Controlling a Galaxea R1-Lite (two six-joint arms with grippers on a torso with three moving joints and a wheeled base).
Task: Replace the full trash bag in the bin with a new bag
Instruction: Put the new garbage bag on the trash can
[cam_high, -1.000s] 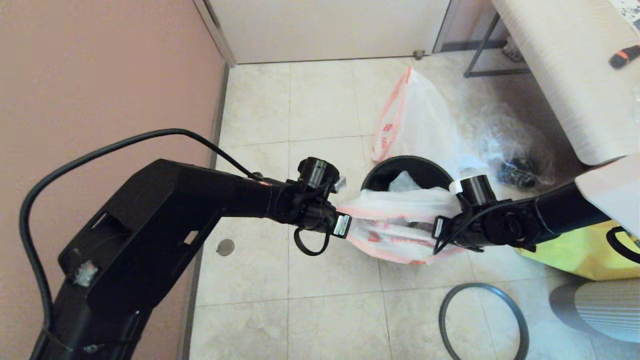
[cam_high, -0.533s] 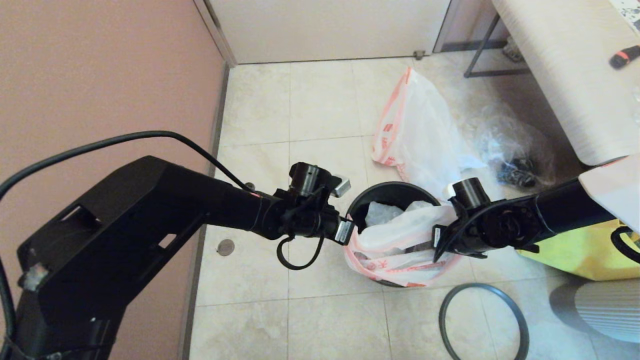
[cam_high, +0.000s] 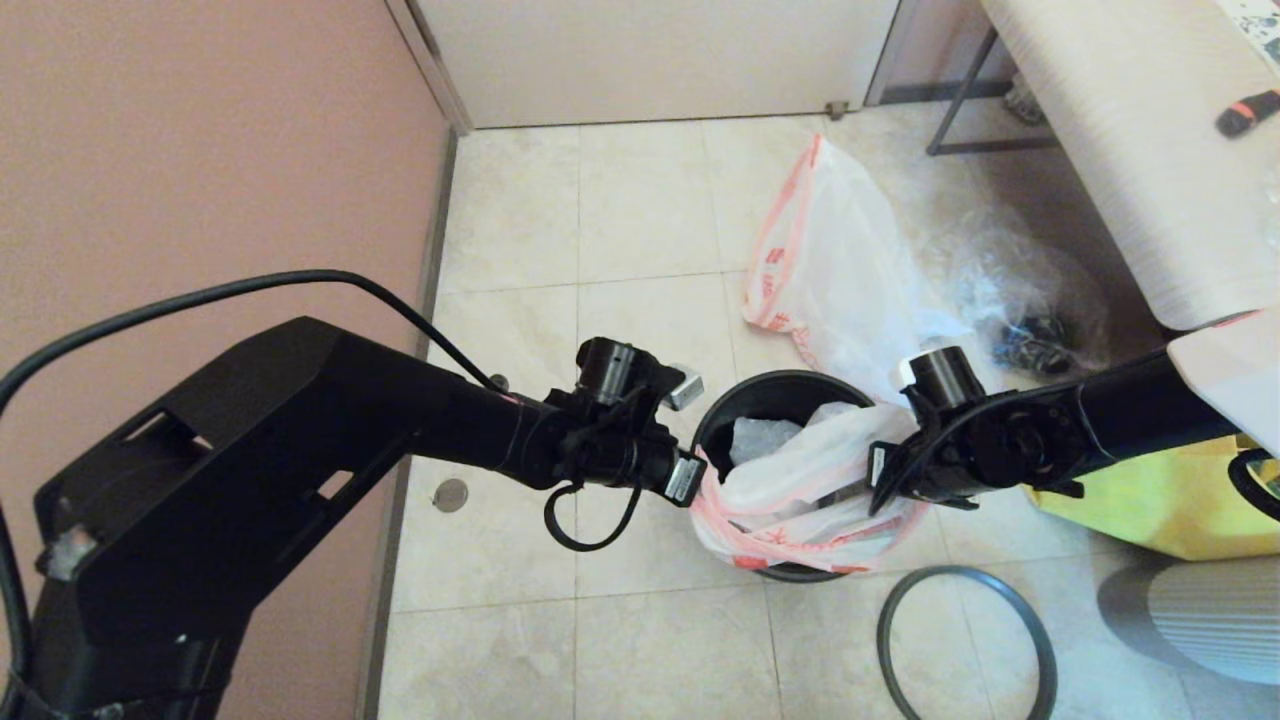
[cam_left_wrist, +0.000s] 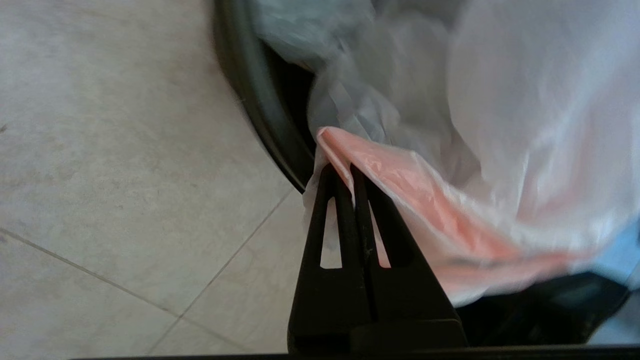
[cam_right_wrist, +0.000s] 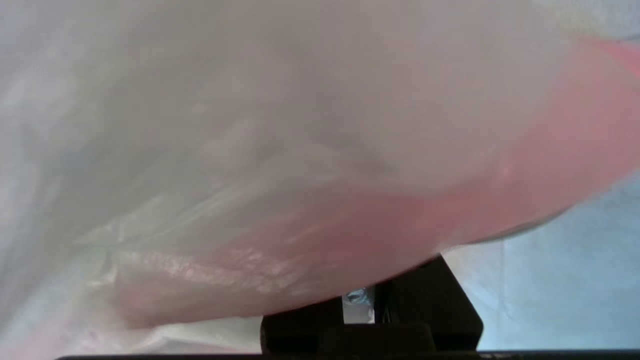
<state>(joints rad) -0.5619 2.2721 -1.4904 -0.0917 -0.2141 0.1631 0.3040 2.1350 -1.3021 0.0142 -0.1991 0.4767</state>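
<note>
The new bag (cam_high: 800, 490), thin white plastic with a pink edge band, hangs stretched between my two grippers over the near side of the bin (cam_high: 775, 385), a small round black bucket. My left gripper (cam_high: 697, 478) is shut on the pink band (cam_left_wrist: 400, 190) just outside the bin's rim (cam_left_wrist: 250, 90). My right gripper (cam_high: 878, 478) holds the bag's other side; the film covers most of its fingers (cam_right_wrist: 425, 300) in the right wrist view. The full trash bag (cam_high: 835, 265) lies on the floor behind the bin. The grey rim ring (cam_high: 890, 620) lies on the floor.
A clear bag with dark items (cam_high: 1035, 300) lies at the right of the full bag. A yellow tote (cam_high: 1150, 505) stands at my right, in front of a white table (cam_high: 1130, 130). A pink wall (cam_high: 200, 150) runs along the left.
Both grippers have moved only a little with the new bag. Its mouth has slackened and now drapes over the bin's near rim. The bin has slid a little nearer.
</note>
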